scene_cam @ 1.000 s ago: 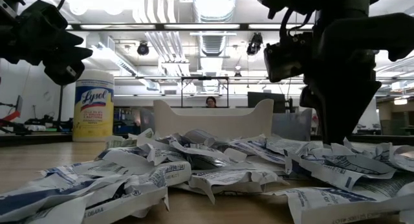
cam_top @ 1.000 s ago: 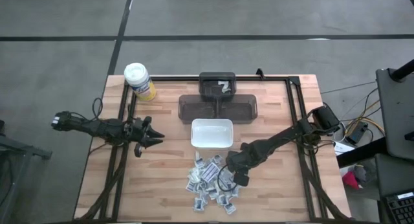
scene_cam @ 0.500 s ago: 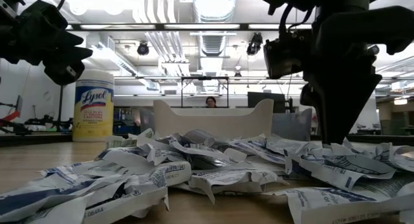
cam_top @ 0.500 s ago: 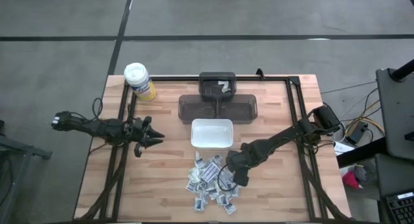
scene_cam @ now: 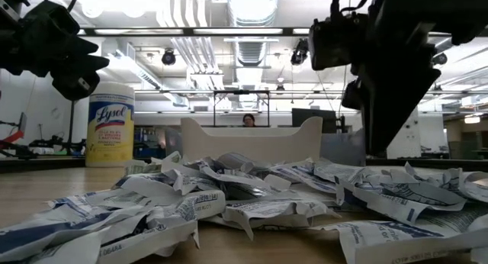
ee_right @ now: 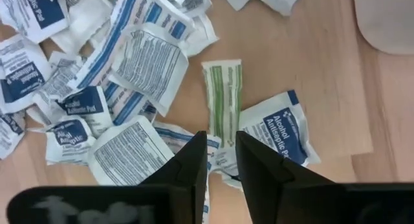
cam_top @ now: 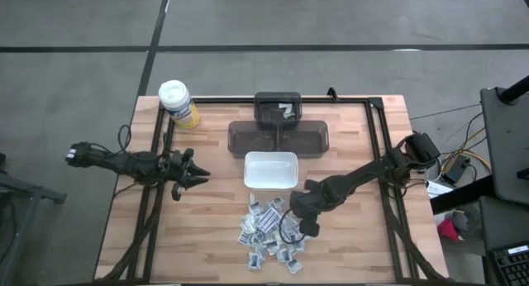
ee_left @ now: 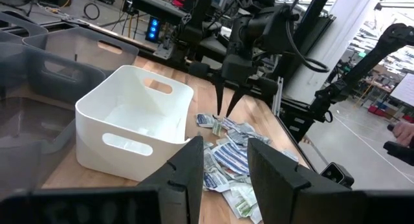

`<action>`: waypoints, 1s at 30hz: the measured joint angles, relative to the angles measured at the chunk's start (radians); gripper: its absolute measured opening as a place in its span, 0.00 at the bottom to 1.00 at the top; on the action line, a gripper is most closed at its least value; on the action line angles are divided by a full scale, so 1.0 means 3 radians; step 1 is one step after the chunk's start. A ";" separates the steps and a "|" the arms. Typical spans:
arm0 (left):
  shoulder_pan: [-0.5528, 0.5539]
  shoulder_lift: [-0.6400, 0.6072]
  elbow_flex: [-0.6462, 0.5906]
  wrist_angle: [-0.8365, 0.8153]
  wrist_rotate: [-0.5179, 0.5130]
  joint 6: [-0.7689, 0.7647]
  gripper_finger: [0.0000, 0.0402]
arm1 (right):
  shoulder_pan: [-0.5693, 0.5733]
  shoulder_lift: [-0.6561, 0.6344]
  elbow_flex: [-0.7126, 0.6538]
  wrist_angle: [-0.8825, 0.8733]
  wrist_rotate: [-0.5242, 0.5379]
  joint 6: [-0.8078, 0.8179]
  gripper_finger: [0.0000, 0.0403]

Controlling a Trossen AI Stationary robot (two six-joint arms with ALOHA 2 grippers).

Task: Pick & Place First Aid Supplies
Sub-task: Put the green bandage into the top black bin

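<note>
- Wooden table (cam_top: pixel 207 228), its planks pale, ringed by a dark rail frame; everything else rests on it.
- Three smoky-grey plastic bins (cam_top: pixel 278 137) sit at the middle of the far edge, one behind the other two.
- White rectangular dish (cam_top: pixel 270 170) with cut-out handles stands at the table's centre, just in front of the grey bins and just behind the packet heap.
- Yellow Lysol canister (cam_top: pixel 178 102) with a white lid stands upright at the far left corner.
- Left gripper (cam_top: pixel 198 177) hangs above the left half of the table, pointing toward the white dish, well apart from the packets; its fingers (ee_left: pixel 187 169) stand a narrow gap apart with nothing between them.
- Right gripper (cam_top: pixel 307 229) hovers low over the right fringe of the heap, tips pointing down; its fingers (ee_right: pixel 194 160) show a narrow gap and grip nothing, poised over a green-printed packet (ee_right: pixel 222 94) and an alcohol prep packet (ee_right: pixel 279 125).
- First aid packets (cam_top: pixel 269 235) lie in a loose, crumpled pile near the front edge, centre, in front of the dish.
</note>
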 joint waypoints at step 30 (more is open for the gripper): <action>0.0001 0.0001 -0.0001 0.0022 -0.0013 0.0000 0.29 | -0.0128 0.0288 -0.0001 0.0309 0.0078 -0.0630 0.26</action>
